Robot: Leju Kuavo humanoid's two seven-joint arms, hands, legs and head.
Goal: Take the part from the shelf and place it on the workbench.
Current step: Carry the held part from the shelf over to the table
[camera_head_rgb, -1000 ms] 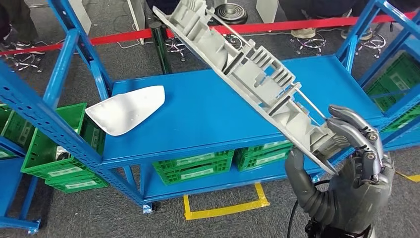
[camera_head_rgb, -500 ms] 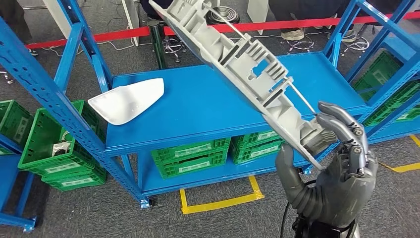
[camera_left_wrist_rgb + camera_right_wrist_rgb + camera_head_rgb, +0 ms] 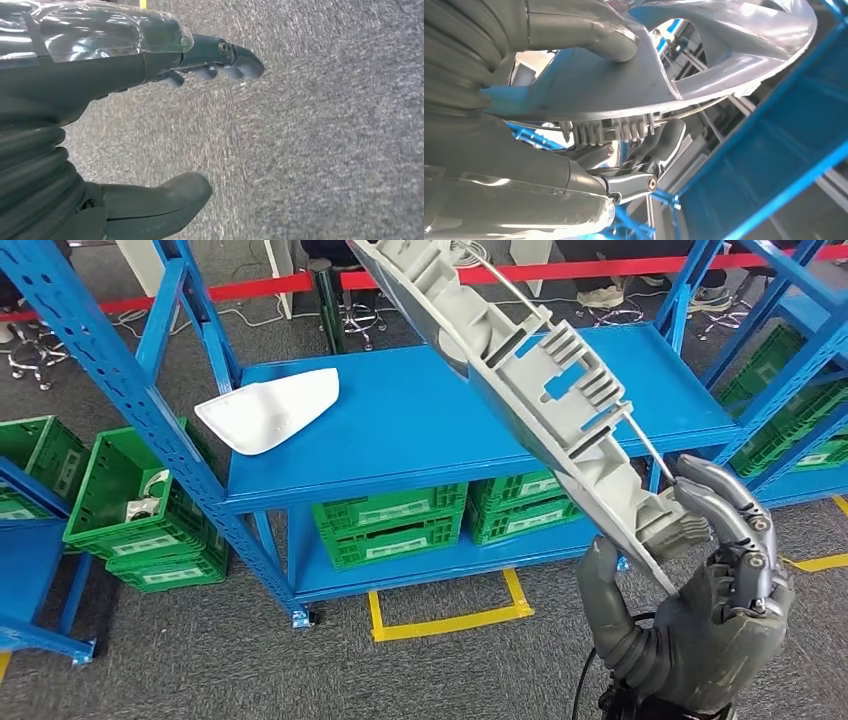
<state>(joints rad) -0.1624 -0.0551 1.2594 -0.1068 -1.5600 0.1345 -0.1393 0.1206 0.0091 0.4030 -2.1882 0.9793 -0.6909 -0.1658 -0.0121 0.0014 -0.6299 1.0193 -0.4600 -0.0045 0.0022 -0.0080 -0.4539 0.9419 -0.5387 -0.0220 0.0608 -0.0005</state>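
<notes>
Since a second ago the view has shifted; the right hand still grips the long grey part by its lower end, slanting above the blue shelf. Left hand hangs empty, fingers apart.

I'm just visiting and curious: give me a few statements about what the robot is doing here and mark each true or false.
1. The right hand grips the long grey ribbed plastic part by its lower end. True.
2. The left hand holds a green crate. False: it holds nothing, above grey carpet.
3. A white curved panel lies on the blue shelf top. True.
4. The green crates are stacked on the shelf top. False: they sit on the lower shelf.
</notes>
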